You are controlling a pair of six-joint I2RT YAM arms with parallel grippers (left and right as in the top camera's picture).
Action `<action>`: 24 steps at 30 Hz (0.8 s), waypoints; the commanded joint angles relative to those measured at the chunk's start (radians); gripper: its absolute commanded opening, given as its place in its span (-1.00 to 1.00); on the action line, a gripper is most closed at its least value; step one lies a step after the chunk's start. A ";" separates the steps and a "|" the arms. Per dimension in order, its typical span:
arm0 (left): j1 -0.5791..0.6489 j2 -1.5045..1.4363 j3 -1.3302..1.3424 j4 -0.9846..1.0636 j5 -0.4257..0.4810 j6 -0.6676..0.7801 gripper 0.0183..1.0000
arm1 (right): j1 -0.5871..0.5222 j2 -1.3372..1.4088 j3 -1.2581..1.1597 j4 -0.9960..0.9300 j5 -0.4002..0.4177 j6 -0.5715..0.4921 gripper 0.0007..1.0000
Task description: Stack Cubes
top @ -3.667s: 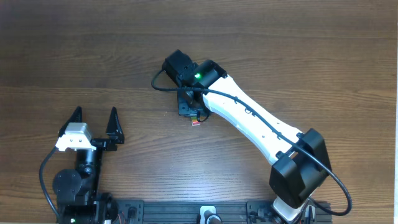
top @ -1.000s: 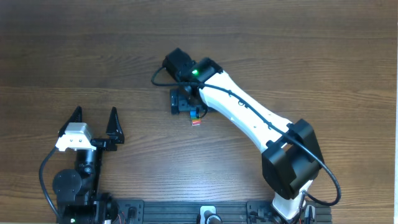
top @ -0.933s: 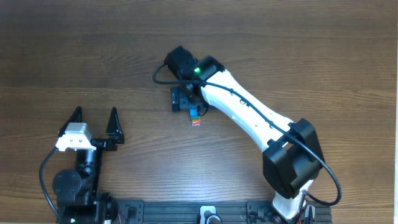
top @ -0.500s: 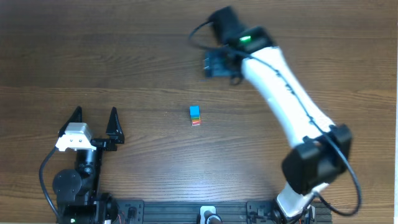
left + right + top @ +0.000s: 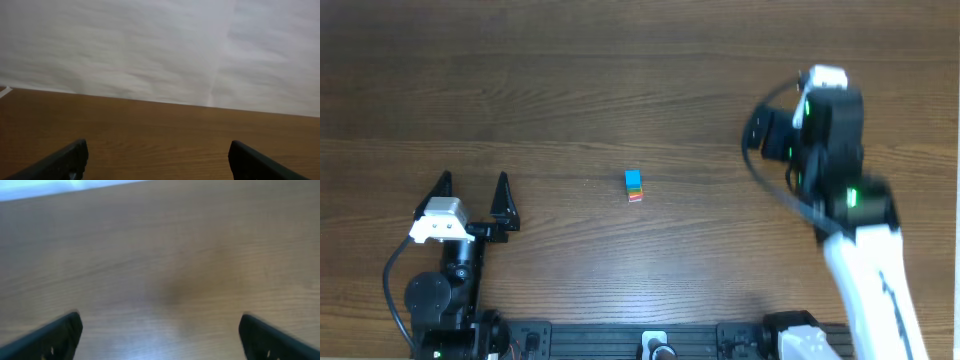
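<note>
- ok so the big change: a second ago the right arm was parked right over the stack [image 5: 634, 187] mid-table, claw down around the cubes; now it's swung way off to the right side and the cubes stand on their own
- right gripper [image 5: 160, 332] is spread wide, nothing between the fingers; its wrist cam just sees bare table [image 5: 520, 80] under it, so it's well apart from the cubes
- the stack sits about mid-table, same spot as before the arm pulled out; blue cube [image 5: 634, 179] on top, red cube [image 5: 636, 198] peeking out at the bottom; there's a thin sliver of another colour between them, too small for me to name
- nothing looks knocked over; from above the blue one sits pretty squarely over what's below; can't really judge tilt from straight overhead though
- left gripper [image 5: 472, 192] hasn't budged in any of the frames; it's down by its base at the left, fingers spread and empty, pointing across the table
- my read: the release went clean and the retreat didn't drag the top cube along; I see no loose cubes lying around on the table, so I'd guess stacking is basically done and the arm is heading home
</note>
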State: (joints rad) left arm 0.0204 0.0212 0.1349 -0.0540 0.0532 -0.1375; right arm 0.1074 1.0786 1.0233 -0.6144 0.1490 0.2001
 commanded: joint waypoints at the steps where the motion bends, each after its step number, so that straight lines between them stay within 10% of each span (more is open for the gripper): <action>1: 0.006 -0.008 -0.007 0.006 0.008 0.017 0.81 | 0.039 -0.270 -0.266 0.187 -0.005 -0.026 0.98; 24: 0.006 -0.008 -0.007 0.006 0.008 0.017 0.81 | 0.035 -0.859 -0.933 0.671 -0.074 -0.232 0.99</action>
State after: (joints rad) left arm 0.0204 0.0212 0.1345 -0.0536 0.0536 -0.1375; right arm 0.1410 0.2417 0.1303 0.0441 0.1154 0.0128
